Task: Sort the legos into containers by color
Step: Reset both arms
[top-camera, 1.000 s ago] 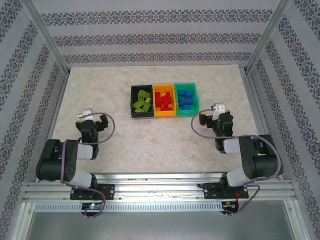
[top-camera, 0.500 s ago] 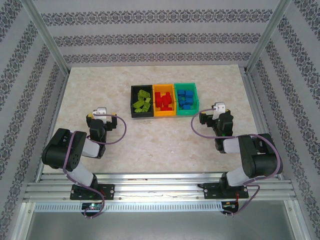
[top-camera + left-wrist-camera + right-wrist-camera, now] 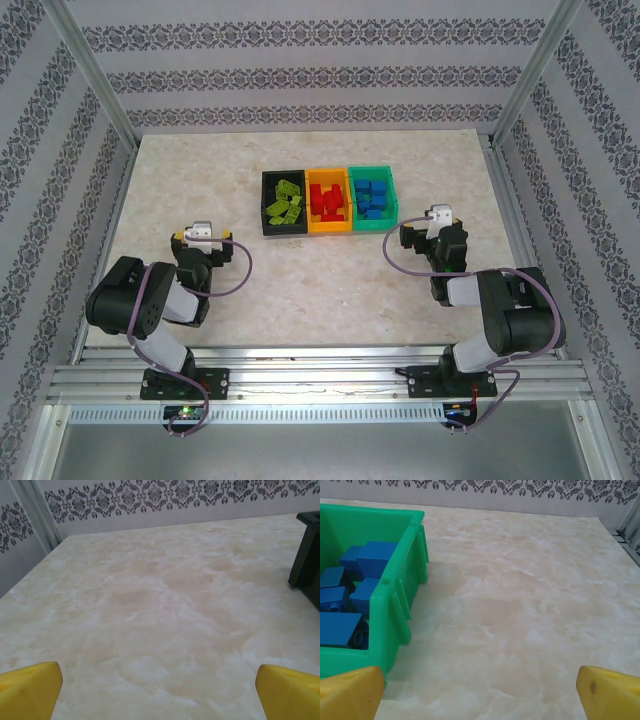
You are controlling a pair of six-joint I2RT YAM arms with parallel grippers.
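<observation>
Three joined bins stand in a row at the table's middle back. The black bin [image 3: 266, 205] holds lime green legos [image 3: 285, 204], the orange-yellow bin [image 3: 311, 206] holds red legos [image 3: 327, 203], and the green bin [image 3: 391, 200] holds blue legos [image 3: 372, 197]. My left gripper [image 3: 200, 240] rests low at the near left, open, nothing between its yellow fingertips [image 3: 30, 690]. My right gripper [image 3: 432, 228] sits just right of the green bin [image 3: 395, 605], open and empty, with blue legos [image 3: 362, 570] at the left of its wrist view.
The marble table [image 3: 320, 290] runs bare in front of the bins and between the arms. Aluminium posts and patterned walls close in the back and sides. A corner of the black bin [image 3: 306, 555] shows at the left wrist view's right edge.
The left arm has swung its gripper slightly to the right. The right arm has stayed put.
</observation>
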